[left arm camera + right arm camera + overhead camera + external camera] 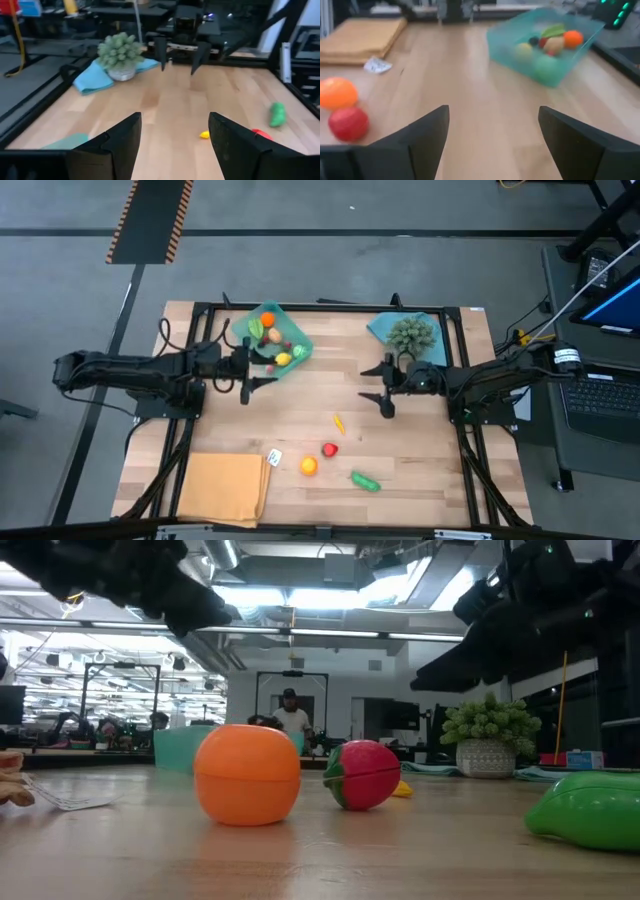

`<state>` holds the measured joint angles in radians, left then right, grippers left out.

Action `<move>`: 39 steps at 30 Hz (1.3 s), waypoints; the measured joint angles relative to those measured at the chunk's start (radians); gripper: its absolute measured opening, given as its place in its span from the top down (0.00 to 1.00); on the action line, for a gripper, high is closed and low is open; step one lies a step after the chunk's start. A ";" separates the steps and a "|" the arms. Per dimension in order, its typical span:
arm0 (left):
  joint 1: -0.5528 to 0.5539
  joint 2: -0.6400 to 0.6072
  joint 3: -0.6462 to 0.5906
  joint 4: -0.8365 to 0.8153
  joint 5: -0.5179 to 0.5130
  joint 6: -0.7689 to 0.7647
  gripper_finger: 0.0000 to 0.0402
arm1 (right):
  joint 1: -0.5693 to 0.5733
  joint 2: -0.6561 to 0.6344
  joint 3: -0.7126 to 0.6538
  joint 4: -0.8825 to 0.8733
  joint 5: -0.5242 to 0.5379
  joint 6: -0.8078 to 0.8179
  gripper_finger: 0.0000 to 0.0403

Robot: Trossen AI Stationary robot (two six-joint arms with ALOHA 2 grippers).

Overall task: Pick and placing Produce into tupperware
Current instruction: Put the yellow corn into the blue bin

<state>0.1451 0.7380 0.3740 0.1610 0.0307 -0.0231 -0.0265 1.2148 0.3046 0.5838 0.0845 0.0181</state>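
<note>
The teal tupperware tray (276, 340) sits at the table's far left-centre and holds several produce pieces (547, 42). Loose on the table lie a small yellow-orange piece (339, 422), a red one (330, 449), an orange one (308, 466) and a green one (365, 481). My left gripper (262, 373) is open and empty just at the tray's near side, pointing right. My right gripper (378, 384) is open and empty at the table's middle, pointing left, on the far side of the loose produce.
A bushy grey-green cluster (411, 336) stands on a blue cloth (385, 328) at the far right. An orange-tan mat (224, 487) lies at the near left, with a small white scrap (274, 457) beside it. A person (290, 715) stands in the room beyond.
</note>
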 joint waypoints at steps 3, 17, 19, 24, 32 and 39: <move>-0.041 0.001 -0.036 0.085 0.000 -0.001 0.45 | 0.049 0.000 0.063 -0.146 0.029 0.000 0.23; -0.229 0.002 -0.249 0.435 -0.096 -0.050 0.46 | 0.212 0.000 0.211 -0.386 0.119 0.087 0.23; -0.252 0.002 -0.256 0.450 -0.107 -0.049 0.46 | 0.230 0.000 0.218 -0.404 0.165 0.112 0.23; -0.296 0.002 -0.260 0.448 -0.123 -0.047 0.44 | 0.291 0.043 0.218 -0.433 0.271 0.174 0.23; -0.312 0.002 -0.260 0.441 -0.124 -0.046 0.46 | 0.374 0.239 0.286 -0.454 0.327 0.329 0.23; -0.312 0.002 -0.260 0.438 -0.124 -0.046 0.45 | 0.380 0.432 0.428 -0.548 0.325 0.498 0.24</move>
<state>-0.1666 0.7403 0.1143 0.5992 -0.0929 -0.0690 0.3531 1.6467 0.7322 0.0361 0.4099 0.5158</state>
